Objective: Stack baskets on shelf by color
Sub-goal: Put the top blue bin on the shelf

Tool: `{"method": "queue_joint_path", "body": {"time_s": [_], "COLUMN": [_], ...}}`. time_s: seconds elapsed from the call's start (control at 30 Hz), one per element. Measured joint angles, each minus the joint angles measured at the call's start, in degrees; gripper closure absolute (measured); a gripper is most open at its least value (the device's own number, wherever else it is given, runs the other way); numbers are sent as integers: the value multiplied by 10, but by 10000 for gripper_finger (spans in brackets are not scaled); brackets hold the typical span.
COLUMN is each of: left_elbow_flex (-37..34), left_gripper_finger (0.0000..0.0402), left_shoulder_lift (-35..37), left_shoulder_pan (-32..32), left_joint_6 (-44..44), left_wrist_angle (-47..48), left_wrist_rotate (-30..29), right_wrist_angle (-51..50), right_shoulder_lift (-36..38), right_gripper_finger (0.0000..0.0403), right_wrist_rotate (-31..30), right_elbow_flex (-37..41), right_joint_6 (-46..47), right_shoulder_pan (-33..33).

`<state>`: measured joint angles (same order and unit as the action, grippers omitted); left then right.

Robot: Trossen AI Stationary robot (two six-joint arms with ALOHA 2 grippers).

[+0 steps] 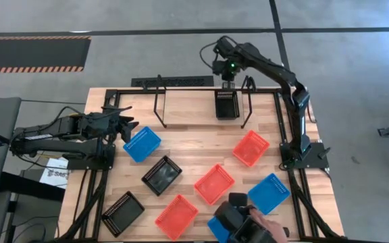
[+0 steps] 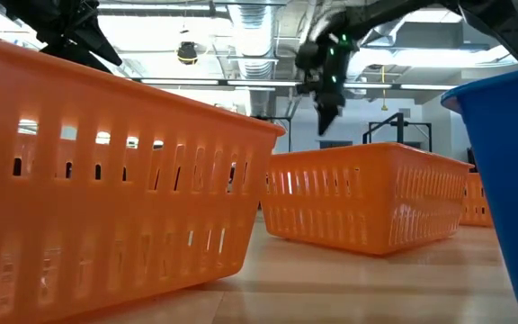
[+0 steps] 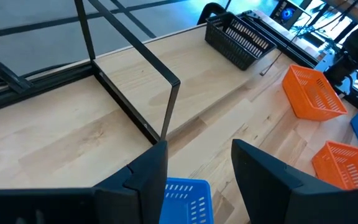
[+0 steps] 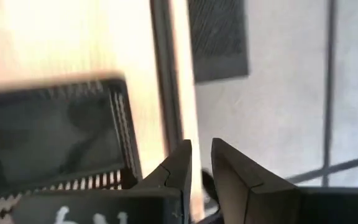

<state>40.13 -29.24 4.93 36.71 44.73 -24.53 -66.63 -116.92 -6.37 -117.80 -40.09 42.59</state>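
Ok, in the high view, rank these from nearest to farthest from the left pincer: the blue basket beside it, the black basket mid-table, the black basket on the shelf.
1. Blue basket, right beside the left pincer.
2. Black basket mid-table, toward the table's near side.
3. Black basket on the shelf, far side, under the right pincer.

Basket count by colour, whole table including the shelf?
Blue baskets: 3 (one at the near edge is partly hidden)
Black baskets: 3 (one sits on the shelf)
Orange baskets: 3
Total: 9
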Motion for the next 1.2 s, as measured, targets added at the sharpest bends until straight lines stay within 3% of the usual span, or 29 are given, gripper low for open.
{"method": "queue_joint_path", "body": {"time_s": [0.3,0.47,0.8,0.93,1.2], "left_elbow_flex": [0,0,0,0,0], "left_gripper_finger": [236,236,236,236,236], "left_shoulder_lift": [0,0,0,0,0], "left_shoulder_pan": [0,0,0,0,0], "left_joint_6": [0,0,0,21,142], "left_wrist_angle": [0,2,33,99,238], "left_wrist_rotate": [0,-1,-1,1,32], "right_wrist_angle": [-65,-59,-69,-69,-55], "right_shoulder_lift": [5,72,189,223,252], "right_gripper_finger": [320,320,320,320,321], "right_wrist_rotate": [1,0,-8,-8,-8], "right_elbow_flex": [-174,-153,-152,-152,-152], "right_joint_6": [65,91,263,335,440], "right_shoulder_pan": [-72,-135,-277,-338,-428]}}
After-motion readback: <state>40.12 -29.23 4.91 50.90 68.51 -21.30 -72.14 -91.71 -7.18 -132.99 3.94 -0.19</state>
